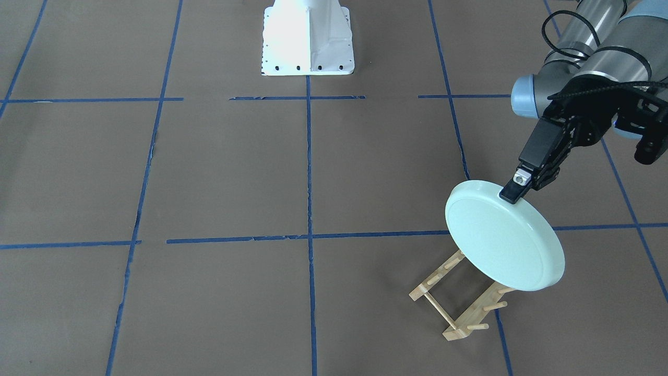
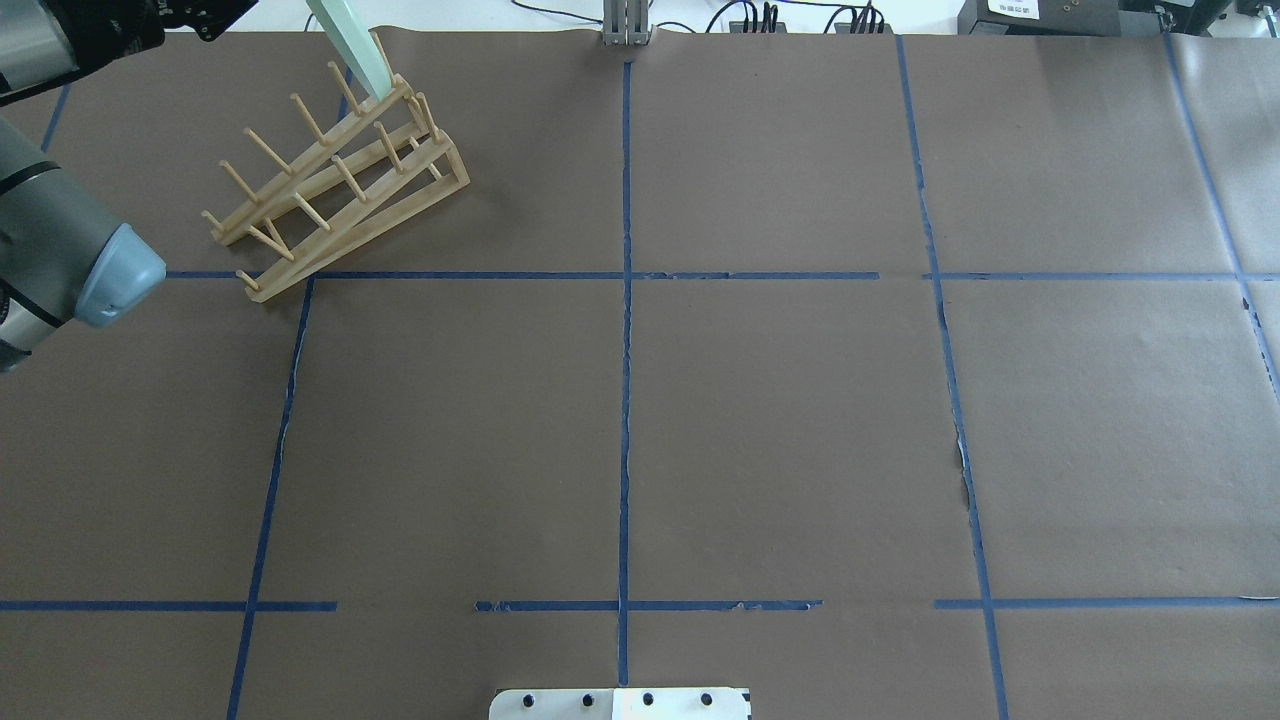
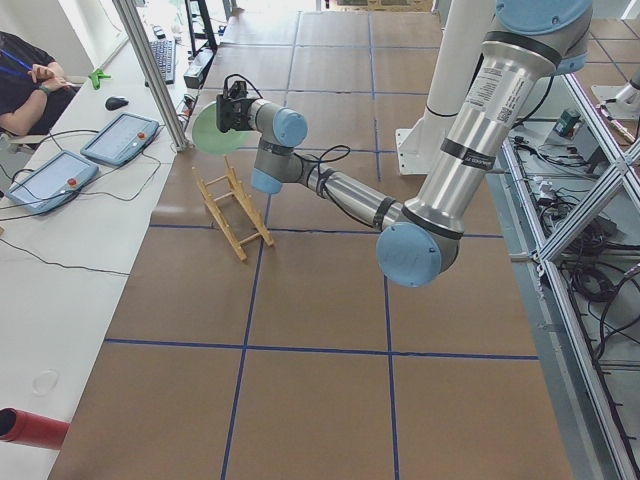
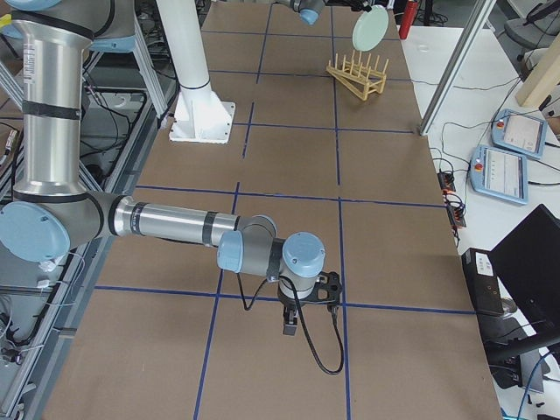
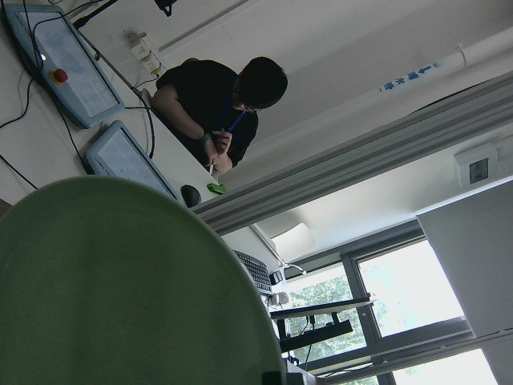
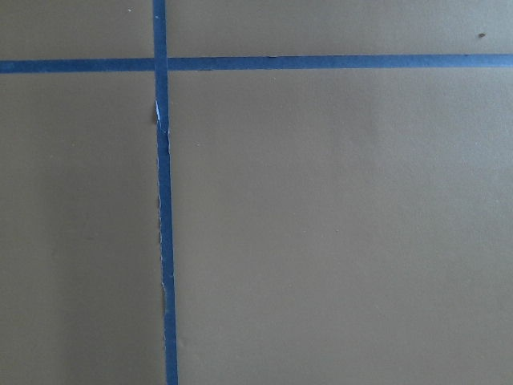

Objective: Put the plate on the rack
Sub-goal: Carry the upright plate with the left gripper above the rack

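left hand (image 1: 516, 190) grips plate (image 1: 503, 237) rim | plate hangs tilted below, lower edge at rack (image 1: 459, 297) | right hand (image 4: 290, 328): cannot tell if open or shut

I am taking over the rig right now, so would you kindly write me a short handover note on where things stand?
Left gripper: shut on the rim of the plate, which hangs on edge, tilted, just above the rack.
Right gripper: low over bare table on the robot's right side, far from the rack; open or shut cannot be told.
Done: the plate is lifted and at the rack.
Left: whether its lower edge touches the pegs is unclear. Likely next steps are to lower it into a slot between pegs, open the left gripper and back away.
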You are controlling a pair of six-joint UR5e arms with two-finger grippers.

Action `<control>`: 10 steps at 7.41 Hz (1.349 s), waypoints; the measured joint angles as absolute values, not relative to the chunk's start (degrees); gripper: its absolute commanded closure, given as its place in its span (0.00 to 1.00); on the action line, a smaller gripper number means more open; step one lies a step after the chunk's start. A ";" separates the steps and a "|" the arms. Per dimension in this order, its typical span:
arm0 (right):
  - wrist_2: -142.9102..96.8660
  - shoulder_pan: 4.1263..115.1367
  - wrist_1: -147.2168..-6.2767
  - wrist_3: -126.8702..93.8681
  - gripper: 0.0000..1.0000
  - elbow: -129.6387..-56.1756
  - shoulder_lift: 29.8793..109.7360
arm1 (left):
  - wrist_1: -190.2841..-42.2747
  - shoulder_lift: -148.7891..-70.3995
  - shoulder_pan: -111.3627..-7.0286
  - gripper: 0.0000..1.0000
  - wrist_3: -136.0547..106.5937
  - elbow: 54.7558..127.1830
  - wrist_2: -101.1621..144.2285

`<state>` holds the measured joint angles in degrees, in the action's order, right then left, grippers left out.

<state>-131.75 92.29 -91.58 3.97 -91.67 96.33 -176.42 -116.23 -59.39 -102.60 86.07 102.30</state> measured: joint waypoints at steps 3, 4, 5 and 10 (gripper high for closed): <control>-131.75 92.31 -91.58 4.02 0.00 -91.67 96.33 | -177.60 -119.34 -59.30 1.00 -102.65 80.00 100.82; -131.75 92.31 -91.58 4.01 0.00 -91.67 96.33 | -177.94 -119.78 -59.27 1.00 -102.66 78.74 100.73; -131.75 92.31 -91.58 4.02 0.00 -91.67 96.33 | -178.48 -120.01 -59.23 1.00 -102.66 77.71 100.62; -131.75 92.30 -91.58 3.96 0.00 -91.67 96.33 | -181.59 -120.16 -57.91 1.00 -102.49 73.54 99.88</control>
